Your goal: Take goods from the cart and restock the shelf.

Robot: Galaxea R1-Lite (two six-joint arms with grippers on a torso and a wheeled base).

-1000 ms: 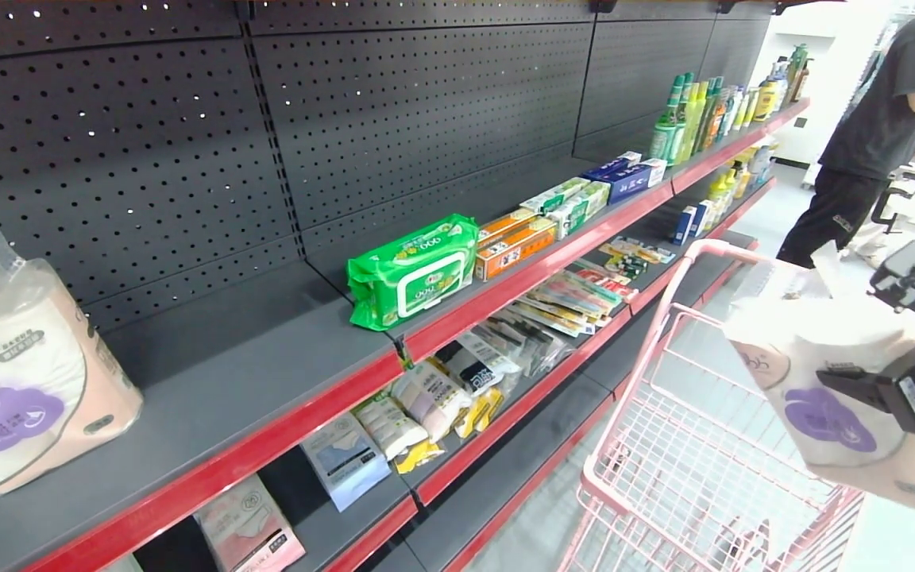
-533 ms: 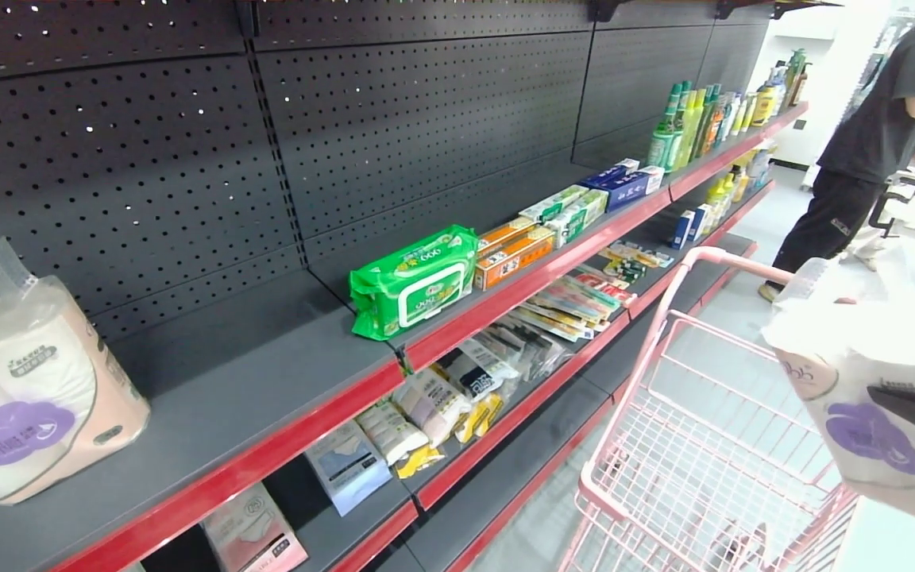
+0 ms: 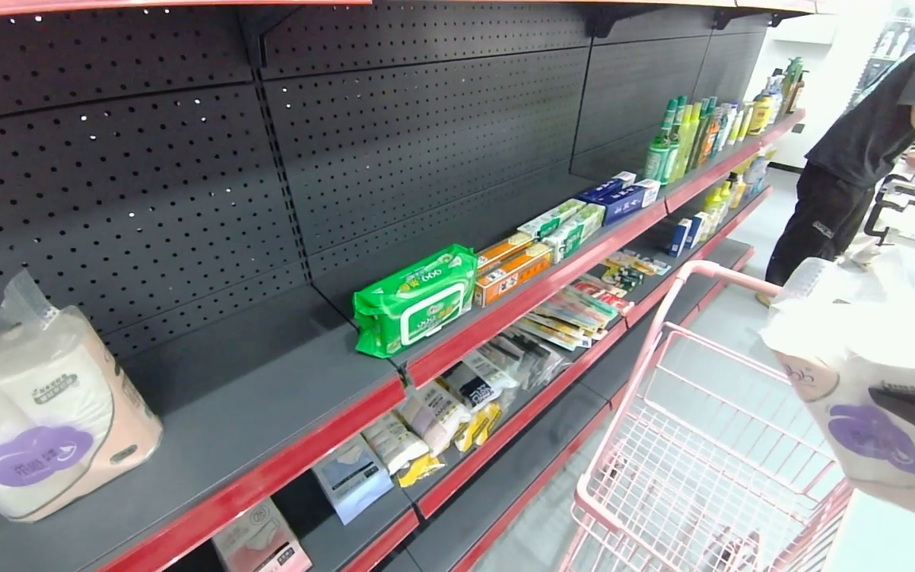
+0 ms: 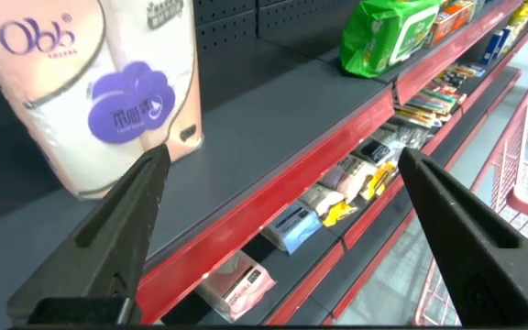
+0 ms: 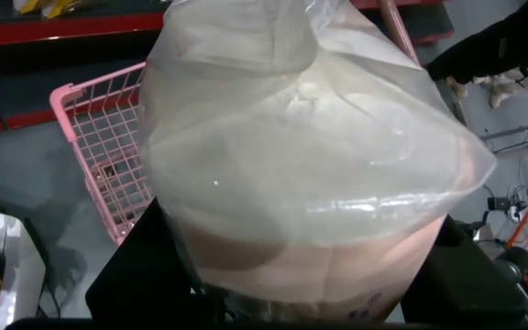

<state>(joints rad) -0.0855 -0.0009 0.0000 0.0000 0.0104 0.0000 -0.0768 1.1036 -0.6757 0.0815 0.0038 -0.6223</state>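
Right end effector clamped on plastic-wrapped toilet-roll pack; pink cart beyond.

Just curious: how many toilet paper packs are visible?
2. One pack stands on the shelf, far left; the other pack is in the right gripper above the pink cart. More may be hidden.

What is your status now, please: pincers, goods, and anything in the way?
Left pincer open, empty, before shelf. Right pincer shut on toilet paper pack, by cart. Bare shelf between shelved pack and green wipes.
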